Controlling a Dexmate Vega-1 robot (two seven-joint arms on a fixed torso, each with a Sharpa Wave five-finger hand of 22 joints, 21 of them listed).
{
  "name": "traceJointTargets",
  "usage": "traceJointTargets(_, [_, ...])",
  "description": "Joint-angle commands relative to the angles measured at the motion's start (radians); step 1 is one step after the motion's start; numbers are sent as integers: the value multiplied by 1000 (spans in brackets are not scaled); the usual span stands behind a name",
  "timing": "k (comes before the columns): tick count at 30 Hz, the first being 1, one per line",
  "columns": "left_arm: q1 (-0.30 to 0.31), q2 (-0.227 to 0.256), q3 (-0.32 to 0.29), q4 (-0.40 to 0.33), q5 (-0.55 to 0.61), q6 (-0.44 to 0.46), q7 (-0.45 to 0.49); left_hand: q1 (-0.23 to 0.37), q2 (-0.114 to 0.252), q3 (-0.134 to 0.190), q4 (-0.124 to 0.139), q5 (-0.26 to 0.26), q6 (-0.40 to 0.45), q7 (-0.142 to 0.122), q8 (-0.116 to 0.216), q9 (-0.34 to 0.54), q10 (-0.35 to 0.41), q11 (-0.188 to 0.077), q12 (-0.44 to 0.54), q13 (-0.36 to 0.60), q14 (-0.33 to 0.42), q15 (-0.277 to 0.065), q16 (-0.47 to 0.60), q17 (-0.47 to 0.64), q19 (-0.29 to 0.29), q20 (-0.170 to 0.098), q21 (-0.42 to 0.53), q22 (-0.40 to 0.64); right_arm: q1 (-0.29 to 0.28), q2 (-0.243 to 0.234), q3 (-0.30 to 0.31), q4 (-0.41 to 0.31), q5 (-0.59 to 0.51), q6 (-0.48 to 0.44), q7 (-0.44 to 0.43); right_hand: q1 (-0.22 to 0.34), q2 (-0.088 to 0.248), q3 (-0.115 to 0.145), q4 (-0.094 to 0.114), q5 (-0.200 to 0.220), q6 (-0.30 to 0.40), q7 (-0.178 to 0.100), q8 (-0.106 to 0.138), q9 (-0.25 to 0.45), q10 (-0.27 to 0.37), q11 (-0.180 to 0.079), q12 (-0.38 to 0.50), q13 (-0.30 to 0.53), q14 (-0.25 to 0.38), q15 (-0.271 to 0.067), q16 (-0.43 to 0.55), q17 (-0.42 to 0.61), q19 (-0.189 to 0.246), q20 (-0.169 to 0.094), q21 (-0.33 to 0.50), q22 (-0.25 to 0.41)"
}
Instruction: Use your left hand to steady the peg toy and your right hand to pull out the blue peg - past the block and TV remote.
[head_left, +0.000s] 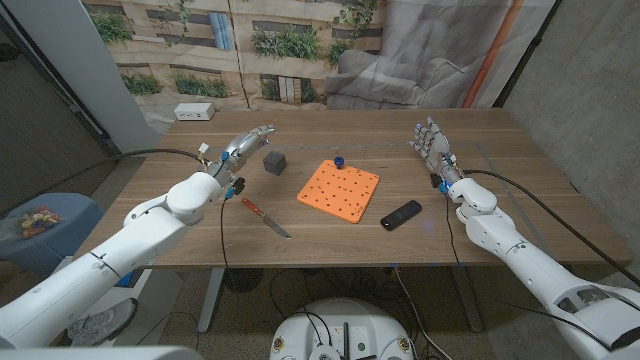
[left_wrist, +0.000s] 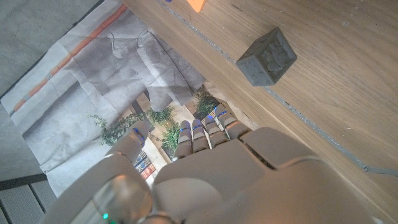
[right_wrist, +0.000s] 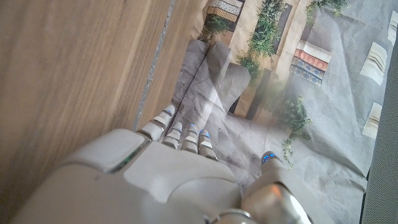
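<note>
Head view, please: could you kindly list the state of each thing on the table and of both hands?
Peg toy: flat on the table, untouched.
Blue peg: upright in the toy's far edge, not pulled out.
Block: resting on the table, free.
TV remote: lying flat, free.
Knife: lying flat, free.
Left hand: holds nothing, fingers extended.
Right hand: holds nothing, fingers apart.

peg toy (left_wrist: 196, 4): fully in frame | blue peg (head_left: 340, 160): too small for detail
</note>
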Motion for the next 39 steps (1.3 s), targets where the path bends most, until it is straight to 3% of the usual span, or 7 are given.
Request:
traceJointTargets(1, [-30, 111, 51, -95, 191, 87, -48, 12, 60, 6, 0, 3, 7, -8, -1, 4, 6, -7, 1, 4, 8, -17, 7, 5, 7, -67, 2, 4, 20, 5, -1, 29, -3, 13, 13, 0, 2, 6, 1, 4, 6, -1, 8, 5, 3, -2, 6, 2, -2, -4, 6, -2, -1, -6, 7, 2])
traceJointTargets(5, [-47, 126, 78, -102, 272, 85, -59, 9, 60, 4, 7, 2, 1, -13, -5, 4, -3, -10, -4, 4, 0, -21, 4, 7, 2, -70, -2, 4, 29, 12, -4, 47, -5, 16, 17, 0, 3, 6, 1, 5, 6, 0, 8, 5, 3, -1, 6, 2, -3, -5, 6, -3, -2, -5, 6, 2])
traceJointTargets(10, [-49, 123, 97, -99, 343, 62, -56, -28, 45, -16, 46, 0, 10, -25, -6, 5, 3, -17, -6, 5, 1, -28, 7, 15, 4, -86, -5, 5, 38, 18, -8, 65, -7, 15, 22, 0, 3, 6, 2, 5, 6, 2, 8, 5, 3, 0, 6, 2, -1, -5, 7, -5, -1, -7, 7, 2])
traceJointTargets(16, [-79, 165, 143, -113, 510, 60, -101, -57, 45, -27, 78, 3, 12, -33, -8, 5, 5, -21, -8, 5, 2, -35, 7, 17, 0, -99, -9, 6, 40, 18, -9, 70, -10, 21, 23, -1, 4, 6, 2, 5, 7, 3, 8, 5, 4, 0, 6, 1, -3, -7, 7, -8, -2, -8, 7, 2])
traceJointTargets(27, [-99, 143, 198, -80, 657, -6, -145, -99, 47, -28, 135, 12, -25, -53, -19, 5, -45, -29, -26, 5, -34, -45, -6, 13, -37, -116, -20, 6, 31, 6, -10, 52, -16, 20, 20, -1, 4, 5, 3, 5, 6, 1, 7, 4, 4, 1, 6, 1, -3, -8, 7, -12, -3, -8, 7, 2])
traceJointTargets(29, [-122, 144, 215, -69, 676, -30, -194, -102, 43, -28, 137, 12, -28, -58, -20, 5, -47, -31, -25, 4, -29, -48, -4, 12, -40, -118, -21, 6, 31, 4, -11, 49, -16, 17, 23, -1, 4, 5, 3, 6, 5, -4, 7, 4, 3, 1, 6, 1, -4, -12, 7, -13, -4, -9, 7, 2])
traceJointTargets(39, [-166, 115, 266, -24, 865, -101, -227, -124, 22, -40, 150, 11, -40, -64, -19, 4, -61, -36, -25, 4, -34, -45, -5, 11, -67, -129, -25, 6, 35, 5, -14, 48, -33, 27, 7, 1, 8, 6, 3, 7, -19, -25, -1, 4, -20, -13, -1, 0, 10, -16, 12, -25, -32, -17, 0, 2])
